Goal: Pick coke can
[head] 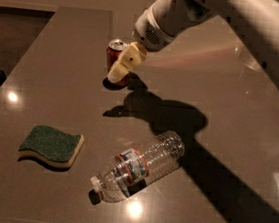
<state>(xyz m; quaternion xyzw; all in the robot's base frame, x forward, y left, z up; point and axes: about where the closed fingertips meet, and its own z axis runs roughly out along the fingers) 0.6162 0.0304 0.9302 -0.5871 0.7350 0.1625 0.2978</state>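
The coke can [115, 54] is a small red can with a silver top. It stands upright on the dark table [55, 99], toward the back and left of the middle. My gripper [122, 66] hangs from the white arm that comes in from the upper right. Its cream fingers are right in front of the can and hide the can's right side and lower part. I cannot tell whether the gripper touches the can.
A clear plastic water bottle [138, 165] lies on its side near the front middle, cap toward the front left. A green and yellow sponge [51, 146] lies at the front left. The table's left edge runs along the dark floor.
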